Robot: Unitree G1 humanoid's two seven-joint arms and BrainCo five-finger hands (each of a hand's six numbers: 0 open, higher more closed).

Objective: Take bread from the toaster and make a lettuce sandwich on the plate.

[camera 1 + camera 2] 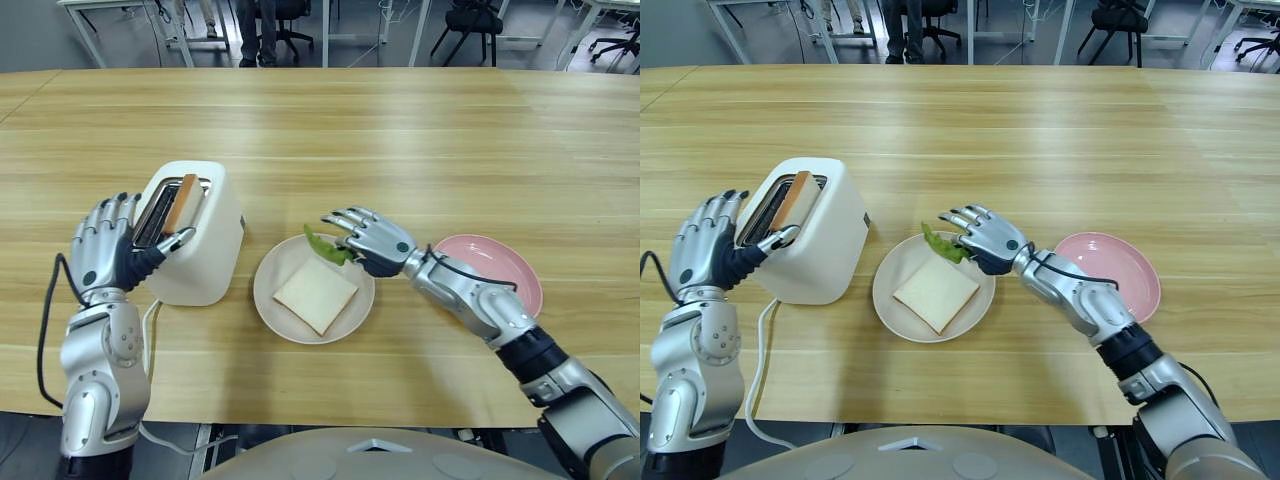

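Far left: left hand (105, 250), fingers spread and upright against the left side of the white toaster (205, 255), thumb laid on its top edge beside the slot, nothing gripped. Just right of that thumb, a toasted bread slice (182, 203) upright in the slot, top poking out.

From the right eye view, more of the white power cord (758, 350) trailing from the toaster's base over the near edge of the wooden table (400, 130). From the left eye view, more of the black cable (45, 320) looping beside the left forearm.

Right of the toaster, a beige plate (268, 300) with a white bread slice (316, 295) flat on it. Over the plate's far rim, right hand (372, 243), palm down, fingers stretched leftward, pinching a green lettuce leaf (325, 247) against the thumb — leaf low at the thumb, by the slice's far corner, contact with the slice hard to judge. Beyond the right wrist, near the plate, a pink bowl (505, 270).
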